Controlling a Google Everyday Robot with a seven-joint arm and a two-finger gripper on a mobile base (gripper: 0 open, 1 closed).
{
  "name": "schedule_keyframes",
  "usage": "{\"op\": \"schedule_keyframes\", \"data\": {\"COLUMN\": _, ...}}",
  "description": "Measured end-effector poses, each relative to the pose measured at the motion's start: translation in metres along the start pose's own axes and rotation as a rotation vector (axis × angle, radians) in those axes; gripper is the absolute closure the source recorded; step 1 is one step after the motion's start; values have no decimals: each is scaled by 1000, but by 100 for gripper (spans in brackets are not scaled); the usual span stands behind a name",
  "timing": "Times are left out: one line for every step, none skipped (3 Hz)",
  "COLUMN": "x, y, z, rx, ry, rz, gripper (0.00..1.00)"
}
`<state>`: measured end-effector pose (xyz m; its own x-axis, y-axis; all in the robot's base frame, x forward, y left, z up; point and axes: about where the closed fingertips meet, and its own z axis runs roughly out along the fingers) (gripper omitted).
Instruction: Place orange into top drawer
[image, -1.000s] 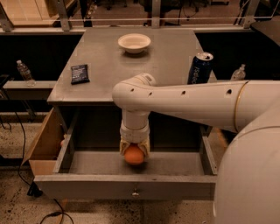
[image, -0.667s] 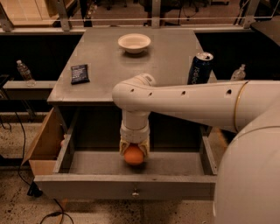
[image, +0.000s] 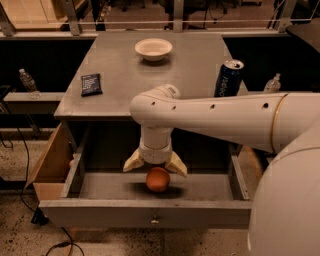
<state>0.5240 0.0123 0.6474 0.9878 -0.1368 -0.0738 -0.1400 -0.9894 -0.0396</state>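
The orange (image: 157, 179) lies now on the floor of the top drawer (image: 100, 214), near the middle and a little toward the front. One second ago the gripper (image: 155, 168) was closed around it. Now its two fingers (image: 176, 165) are spread wide, one to each side, and they hold nothing. The gripper hangs inside the open drawer, just above the orange, maybe touching its top; I cannot tell this exactly. For me this means the release is done and the orange is where the task wants it. It seems to rest still, but it is round and can roll at a small push. I judge the next move is to lift the arm (image: 225, 117) straight up, out of the drawer, without brushing the orange.
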Motion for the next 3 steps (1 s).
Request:
{"op": "schedule_keyframes", "data": {"x": -1, "y": 6, "z": -12, "rx": 4, "ry": 27, "rz": 9, "gripper": 0}}
{"op": "schedule_keyframes", "data": {"x": 1, "y": 19, "z": -32, "rx": 2, "ry": 66, "rz": 34, "gripper": 0}}
{"op": "schedule_keyframes", "data": {"x": 5, "y": 34, "z": -57, "rx": 0, "ry": 111, "rz": 61, "gripper": 0}}
